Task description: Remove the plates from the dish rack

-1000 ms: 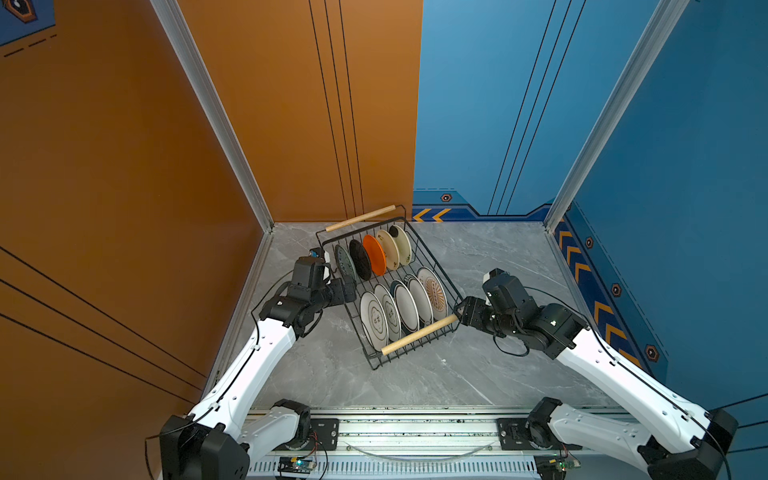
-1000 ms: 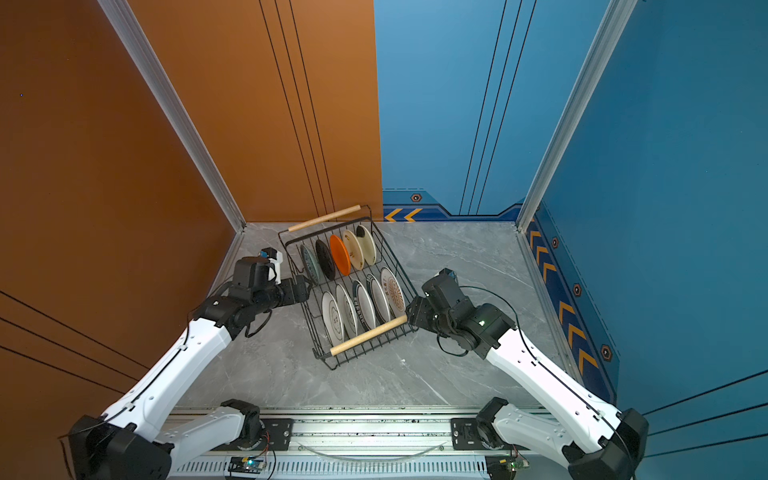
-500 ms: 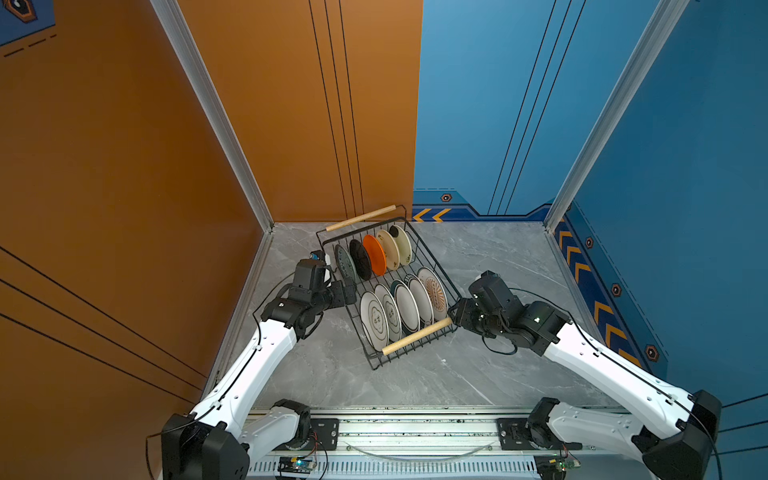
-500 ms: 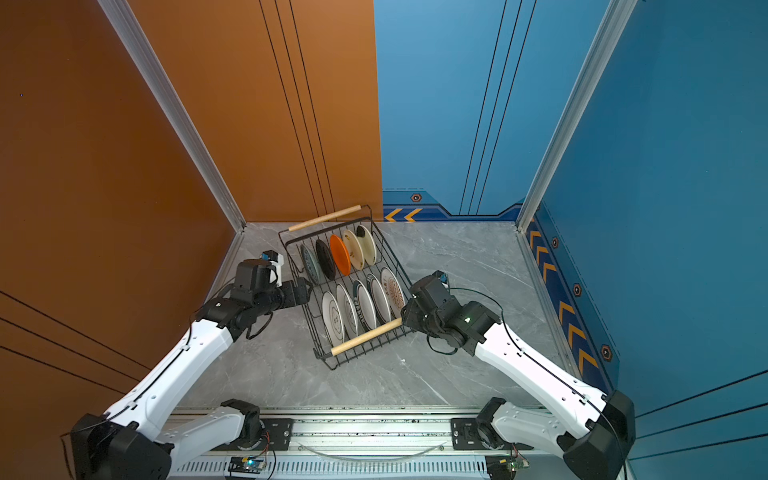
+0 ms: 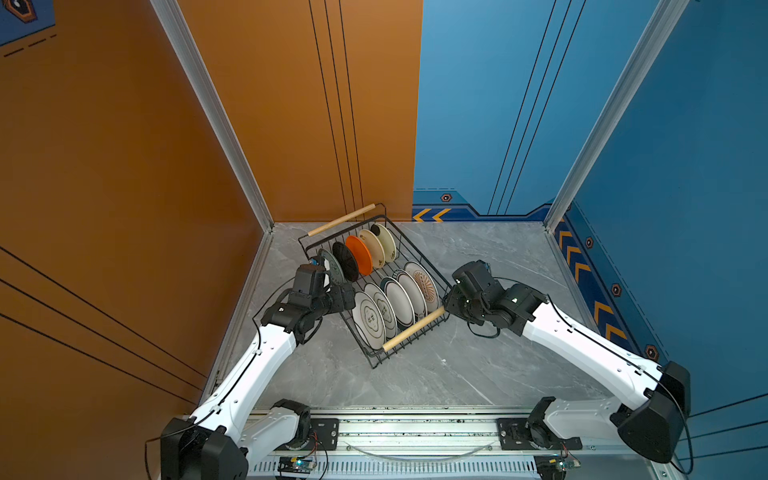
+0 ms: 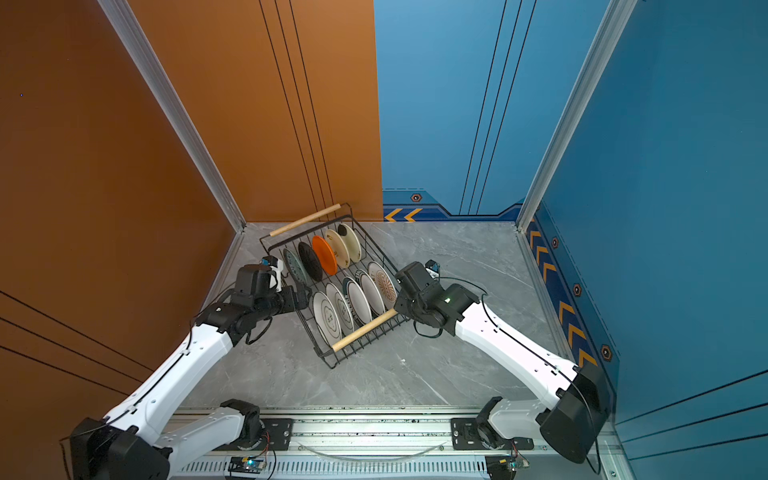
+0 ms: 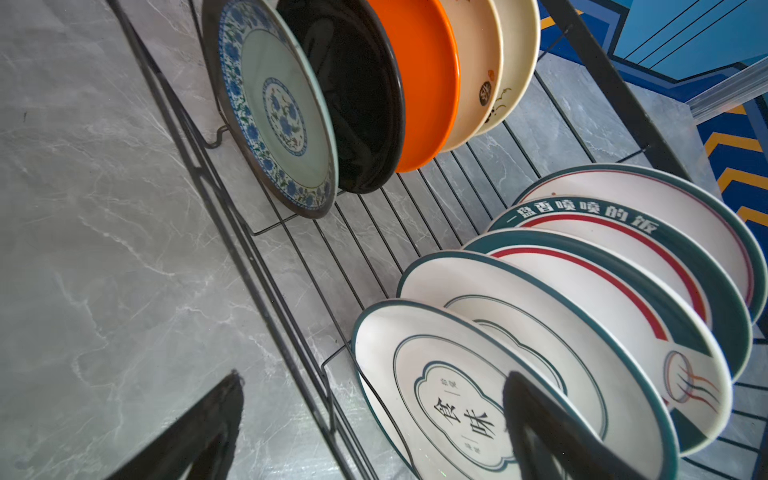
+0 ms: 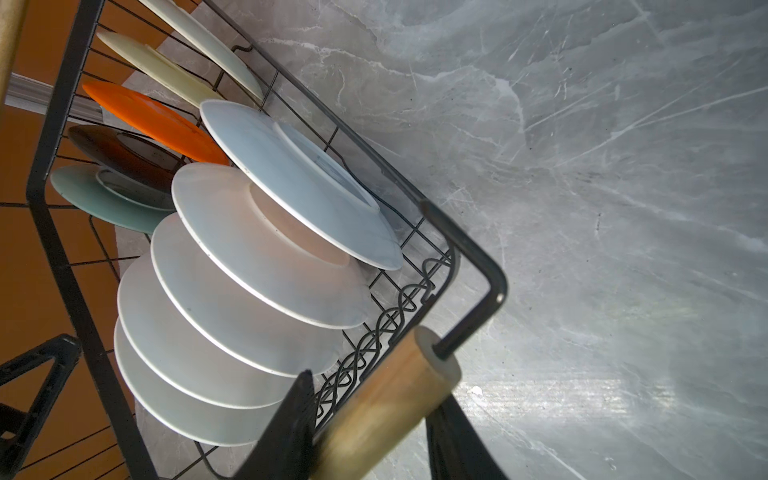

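Right wrist view: right end effector [image 8: 374, 390] straddles dish rack [image 8: 494, 286] wooden handle [image 8: 415, 365], can't tell if clamped | left end effector [image 7: 374, 376] wide open, empty

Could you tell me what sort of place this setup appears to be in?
Probably a staged robot test booth, not a kitchen: orange and blue panel walls, two arms on a metal rail, and a lone dish rack of plates.

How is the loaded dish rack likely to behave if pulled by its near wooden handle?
The dish rack looks like rigid wire, so it should move as one piece. Full of plates, it is probably heavy and may pivot rather than lift. The plates stand on edge and could rattle.
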